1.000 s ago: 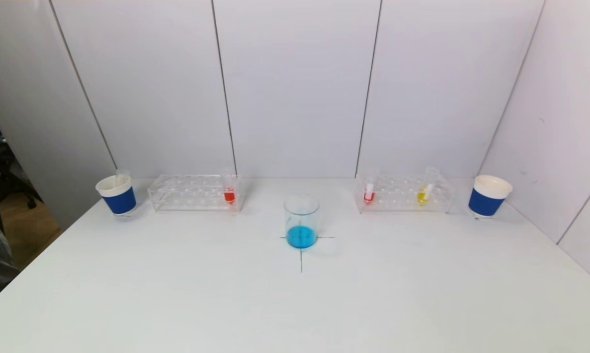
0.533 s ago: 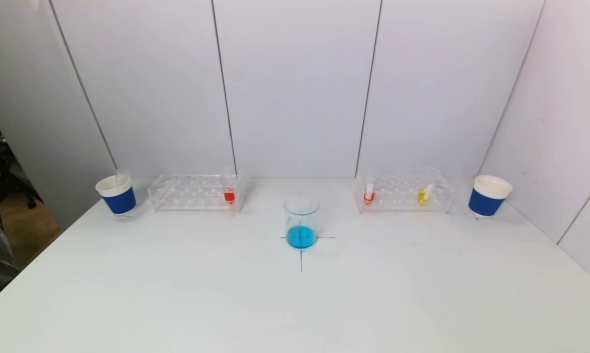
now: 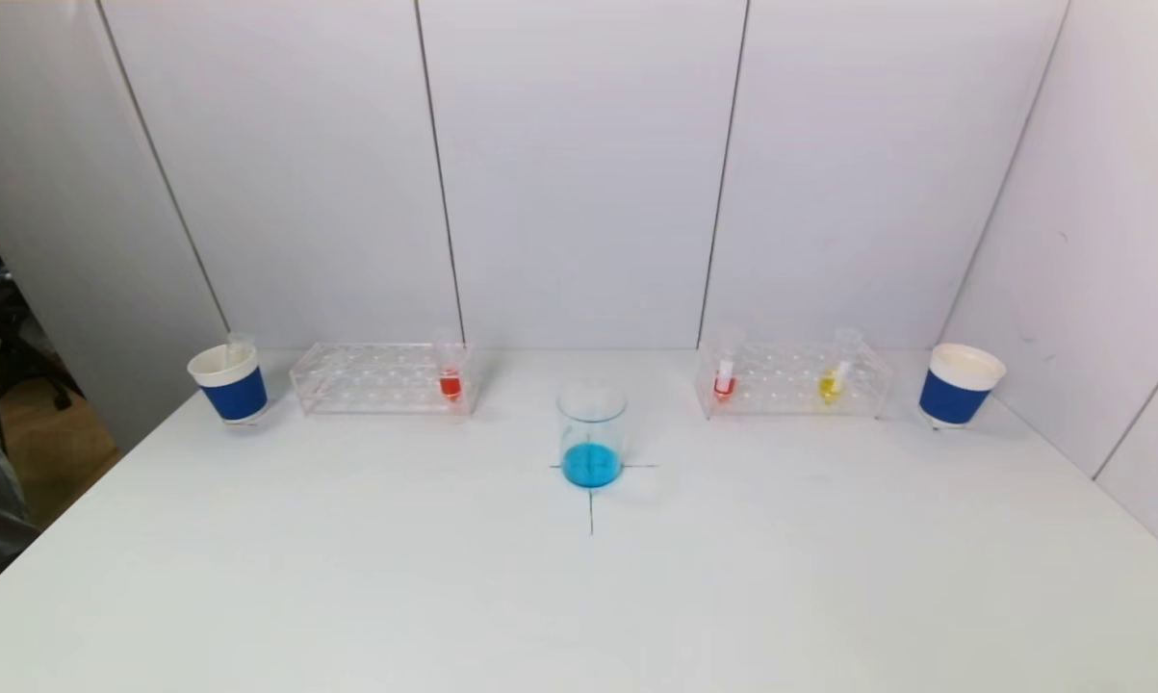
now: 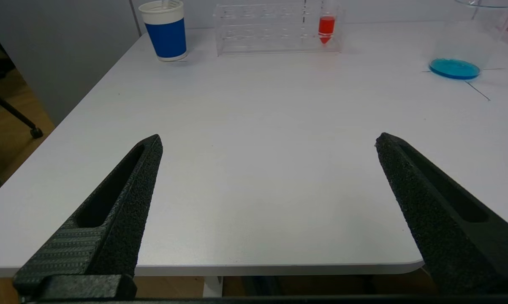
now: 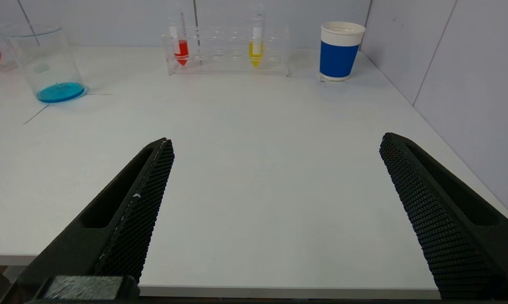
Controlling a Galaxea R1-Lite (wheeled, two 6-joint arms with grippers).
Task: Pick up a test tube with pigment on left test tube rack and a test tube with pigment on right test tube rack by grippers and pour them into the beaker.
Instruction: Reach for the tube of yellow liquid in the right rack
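Even, bright, diffuse light fills the scene from above. The white table top shows only soft, faint shadows: a pale one just right of the clear glass beaker with blue liquid. No harsh glare appears. The grey wall panels' seams lean outward toward the edges, and the table's near part looks slightly soft.

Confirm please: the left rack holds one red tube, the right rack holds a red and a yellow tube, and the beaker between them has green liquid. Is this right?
Not quite: the liquid in the beaker is blue, not green, as the head view shows. The rest holds: one red tube in the left rack, a red tube and a yellow tube in the right rack.
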